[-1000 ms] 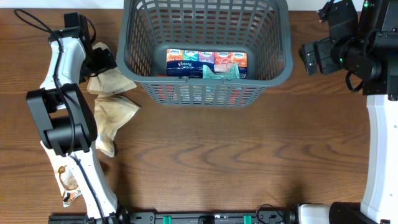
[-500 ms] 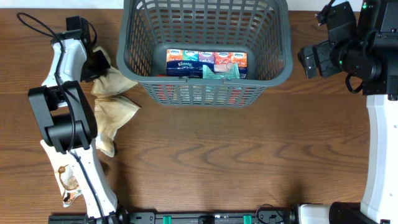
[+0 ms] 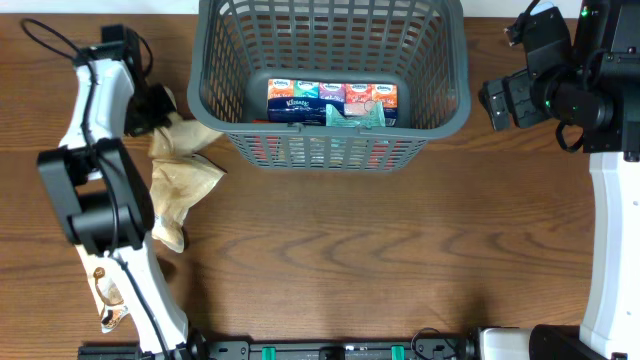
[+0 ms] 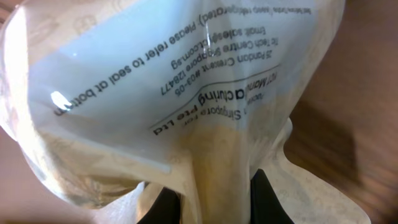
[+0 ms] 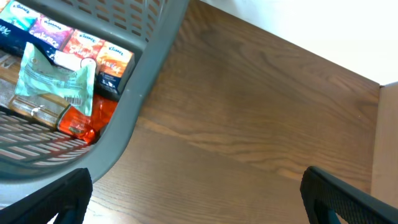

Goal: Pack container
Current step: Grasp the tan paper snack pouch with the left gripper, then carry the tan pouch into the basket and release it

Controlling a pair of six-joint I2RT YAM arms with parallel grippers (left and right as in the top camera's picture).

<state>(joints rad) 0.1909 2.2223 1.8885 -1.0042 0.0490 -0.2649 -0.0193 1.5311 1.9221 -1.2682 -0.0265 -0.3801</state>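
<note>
The left arm (image 3: 96, 100) had white shells between bulky black joints, and a thin black cable (image 3: 48, 36) looped off its far end. The right arm (image 3: 610, 250) matched, its black wrist block carrying a small green light (image 3: 588, 8). Its fingers (image 5: 59, 191) were black.

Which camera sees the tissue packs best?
The overhead view: the whole row of tissue packs lies in the basket. The right wrist view cuts them off at its edge. The left wrist view shows only a pouch.

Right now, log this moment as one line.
left hand: shut on beige pouch | right hand: open, empty, beside basket | basket: tissue packs inside
</note>
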